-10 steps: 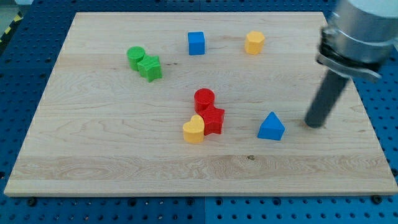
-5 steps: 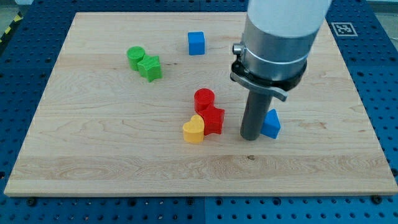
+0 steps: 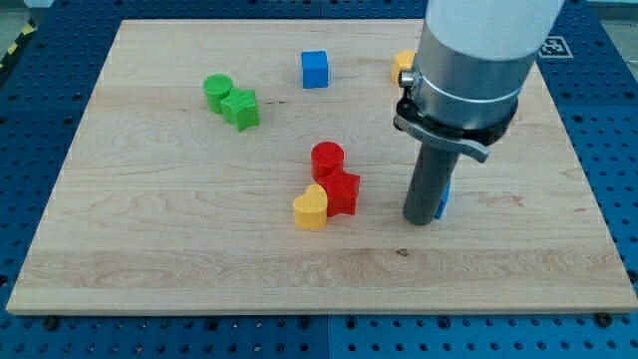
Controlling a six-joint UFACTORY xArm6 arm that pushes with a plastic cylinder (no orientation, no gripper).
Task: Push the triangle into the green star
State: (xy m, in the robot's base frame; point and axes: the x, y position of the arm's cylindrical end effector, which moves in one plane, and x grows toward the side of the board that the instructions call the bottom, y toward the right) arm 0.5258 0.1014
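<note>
Pale wooden board (image 3: 199, 259) sits on a blue perforated table (image 3: 30, 130) that shows all around it, with yellow-black hazard tape (image 3: 14, 45) off its top-left corner.

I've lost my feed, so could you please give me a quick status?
My tip against blue triangle, mostly hidden. Green star far upper left. Red blocks between.

Our tip (image 3: 422, 220) rests on the surface (image 3: 150, 249) toward the view's right, with the blue triangle (image 3: 443, 198) almost hidden behind the rod and touching it. To the view's left of the tip sit the red cylinder (image 3: 327, 159), red star (image 3: 342, 191) and yellow heart (image 3: 311, 208), clustered and touching. Well apart at the view's top left, the green cylinder (image 3: 217, 91) touches the green star (image 3: 240, 108); the blue cube (image 3: 315, 69) and yellow block (image 3: 401, 65) lie along the top.
</note>
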